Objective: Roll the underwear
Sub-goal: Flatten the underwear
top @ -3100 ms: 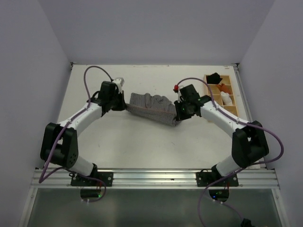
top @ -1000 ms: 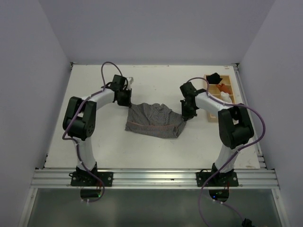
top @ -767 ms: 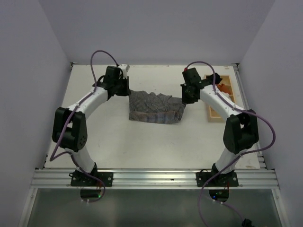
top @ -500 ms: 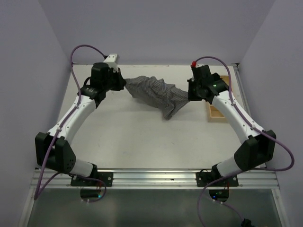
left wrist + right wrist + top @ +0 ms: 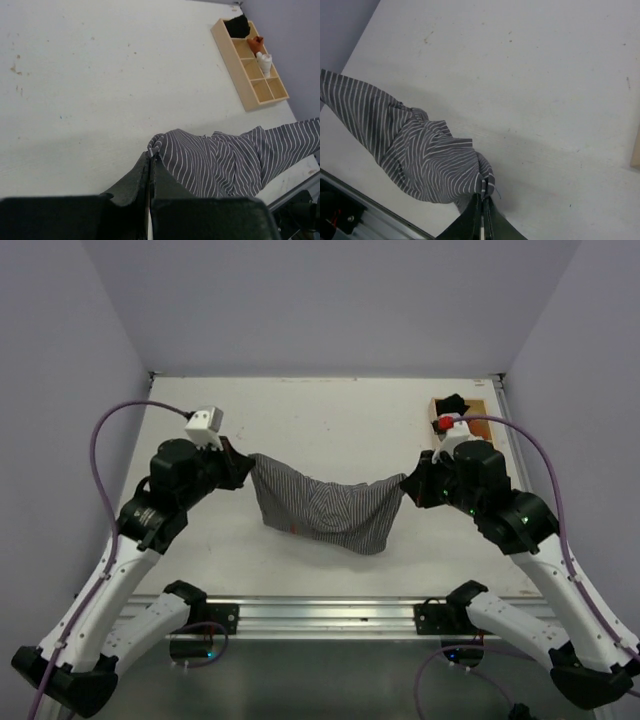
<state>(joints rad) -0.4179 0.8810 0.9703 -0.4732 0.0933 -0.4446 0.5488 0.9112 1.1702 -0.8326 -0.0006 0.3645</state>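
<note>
Rightward, compartment tray (image 5: 261, 90) with small bundles (image 5: 264, 62), well apart from held underwear (image 5: 325, 508).

The underwear (image 5: 325, 508) is soft thin cloth, totally matt. Then the bench (image 5: 330, 415) is matt white, slightly speckled, and the tray (image 5: 261, 89) looks like pale bare wood.

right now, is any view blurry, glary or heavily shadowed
Top external: even, soft light, no glare; the underwear casts only a faint shadow on the table. Left wrist: stripes sharp, the left claw dark and soft up close. Right wrist: sharp, a soft shadow band on the table beside the underwear.
</note>
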